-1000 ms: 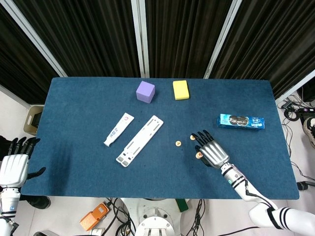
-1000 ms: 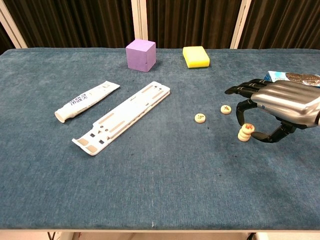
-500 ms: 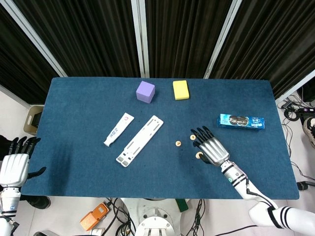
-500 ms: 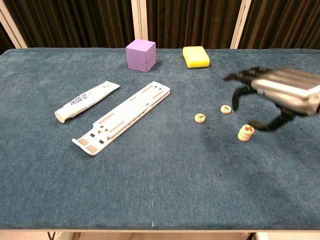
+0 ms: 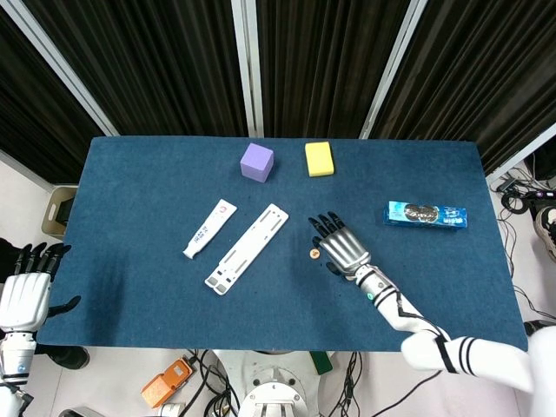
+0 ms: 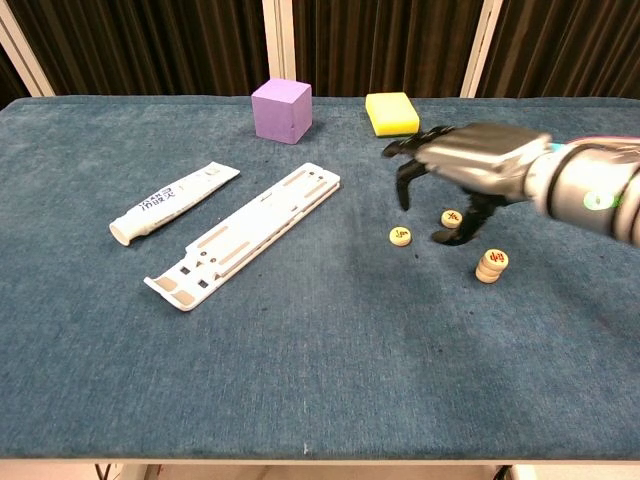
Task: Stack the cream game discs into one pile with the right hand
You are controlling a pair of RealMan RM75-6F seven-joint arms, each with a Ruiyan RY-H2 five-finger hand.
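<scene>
Having left the short pile (image 6: 492, 265) right of the table's center, the right hand (image 6: 462, 170) now hovers open and empty over two loose discs (image 6: 401, 236), likely picking next.

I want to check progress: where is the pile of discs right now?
In the chest view the pile of discs stands right of center on the blue table, just right of two loose discs, with the right hand above them.
</scene>
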